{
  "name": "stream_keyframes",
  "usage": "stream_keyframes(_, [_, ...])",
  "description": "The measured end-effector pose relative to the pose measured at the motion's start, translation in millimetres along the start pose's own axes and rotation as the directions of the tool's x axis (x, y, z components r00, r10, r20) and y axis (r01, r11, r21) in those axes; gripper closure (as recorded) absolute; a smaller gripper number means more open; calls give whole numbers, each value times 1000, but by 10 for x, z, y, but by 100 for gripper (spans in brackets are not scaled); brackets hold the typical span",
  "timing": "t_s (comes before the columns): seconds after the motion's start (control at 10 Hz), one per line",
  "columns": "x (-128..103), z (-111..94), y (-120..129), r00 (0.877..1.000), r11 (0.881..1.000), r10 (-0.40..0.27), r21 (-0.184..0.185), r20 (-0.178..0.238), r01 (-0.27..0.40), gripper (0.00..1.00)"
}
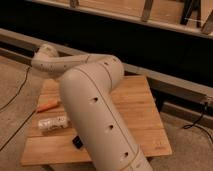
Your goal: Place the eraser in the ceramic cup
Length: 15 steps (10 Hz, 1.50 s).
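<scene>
A small dark block, apparently the eraser (pixel 77 141), lies near the table's front edge, partly covered by my arm. Left of it a pale, speckled cylinder lies on its side; it looks like the ceramic cup (pixel 52 124). My white arm (pixel 97 107) rises from the bottom of the view, bends at an elbow, and its forearm reaches left to a rounded wrist end (pixel 44 54) above the table's far left corner. The gripper itself is hidden beyond that wrist end.
An orange, carrot-like object (pixel 48 105) lies on the left of the wooden table (pixel 137 107). Cables (pixel 20 90) trail over the floor at left and right. A dark wall with a metal rail (pixel 170 82) runs behind the table.
</scene>
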Motion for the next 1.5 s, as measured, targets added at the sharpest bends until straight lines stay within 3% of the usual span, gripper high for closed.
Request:
stream_keyframes(0.1, [10,-5,1,1000,1000,0,-2,-2,0,43])
stream_keyframes(0.2, [29,-14,9,1000,1000,-3,-1,-5,3,27])
stream_keyframes(0.4, [43,-21,36,1000,1000,-8,1,-7,8,20])
stream_keyframes(1.2, [0,-261,159,999,1000,-28,-6,38,29,20])
stream_keyframes(1.5, [17,-455,153,999,1000,-19,-18,51,20,20])
